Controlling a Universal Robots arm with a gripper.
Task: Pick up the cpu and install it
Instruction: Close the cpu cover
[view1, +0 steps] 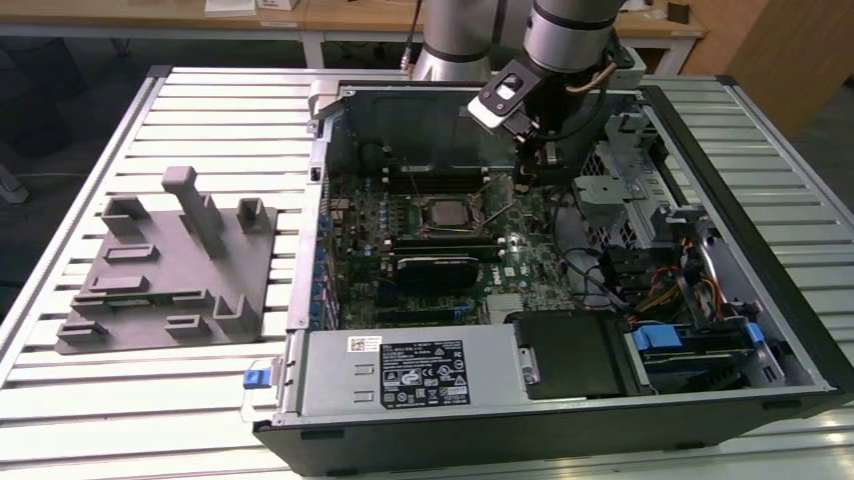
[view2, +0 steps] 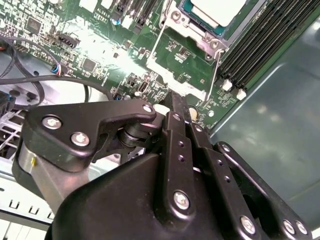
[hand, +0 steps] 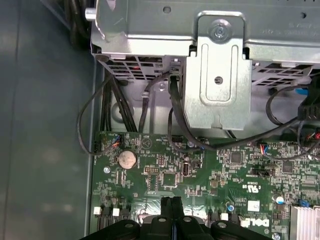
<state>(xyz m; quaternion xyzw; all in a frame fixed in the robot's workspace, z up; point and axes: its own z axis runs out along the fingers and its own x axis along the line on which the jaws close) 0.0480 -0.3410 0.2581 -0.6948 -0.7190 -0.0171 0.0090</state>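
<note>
The cpu (view1: 445, 211) lies flat in the motherboard socket inside the open computer case, its pale silver top (view2: 216, 9) ringed by the socket's metal frame (view2: 176, 20). My gripper (view1: 526, 183) hangs over the green board just to the exterior view's right of the socket. Its black fingers (hand: 172, 207) are pressed together with nothing between them. In the second wrist view the gripper (view2: 176, 102) ends close to the free end of the thin wire socket lever (view2: 215, 75); I cannot tell whether they touch.
A grey fixture plate (view1: 174, 270) with upright posts sits on the slatted table at the exterior view's left. Black memory slots (view2: 260, 40) flank the socket. A metal drive cage (hand: 220, 75) and black cables (hand: 145, 105) crowd the case beside the gripper.
</note>
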